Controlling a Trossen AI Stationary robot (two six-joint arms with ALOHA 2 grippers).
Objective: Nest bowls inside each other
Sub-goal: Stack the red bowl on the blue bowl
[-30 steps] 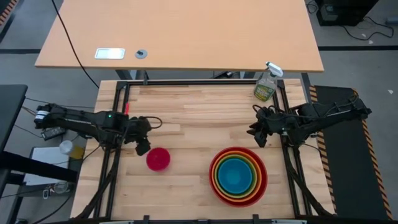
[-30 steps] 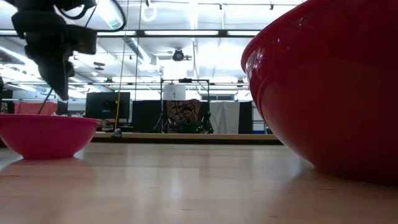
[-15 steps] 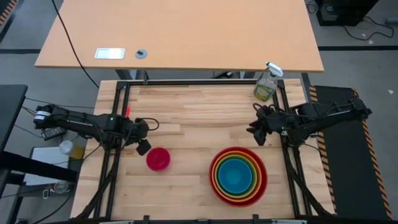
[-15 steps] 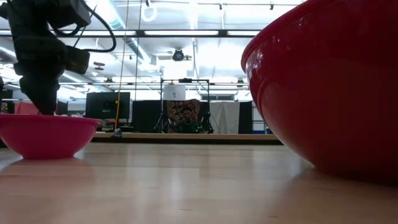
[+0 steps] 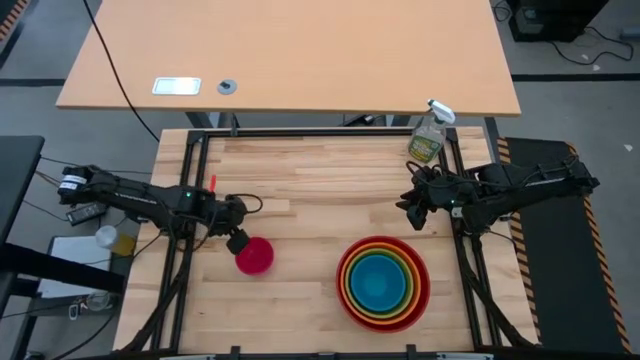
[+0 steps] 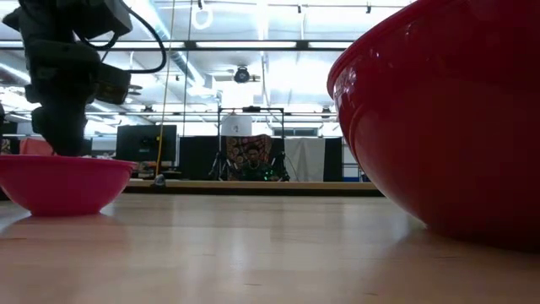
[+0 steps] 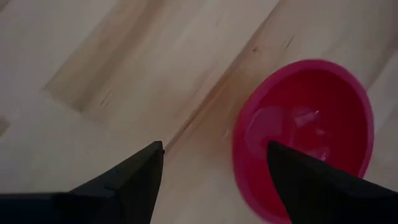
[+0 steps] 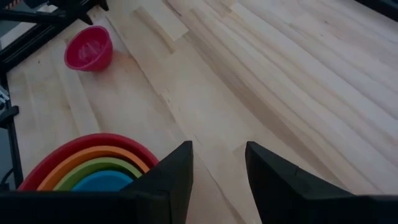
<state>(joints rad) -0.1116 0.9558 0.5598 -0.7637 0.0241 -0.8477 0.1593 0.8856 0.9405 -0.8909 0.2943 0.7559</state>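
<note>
The small pink bowl (image 5: 254,256) stands on its base left of the table's middle, also in the low view (image 6: 63,181). My left gripper (image 5: 237,240) is open at the bowl's far-left rim. In the left wrist view (image 7: 214,149) one finger stands over the bowl's inside (image 7: 305,124) and the other outside it. Whether either touches the rim does not show. The red bowl (image 5: 424,290) sits near the right, with the orange, lime green and blue (image 5: 380,282) bowls nested in it. My right gripper (image 5: 412,212) hangs open above the table, beyond that stack.
A clear spray bottle (image 5: 428,140) stands at the table's far right corner. Black frame rails run along the left edge (image 5: 185,200) and the right edge (image 5: 460,250). Bare wood (image 5: 310,200) lies between the pink bowl and the stack.
My left gripper has come down toward the pink bowl, a little toward the table's right, and rolled about its own axis. Its fingers now reach the level of the bowl's rim. The bowls have kept their places.
</note>
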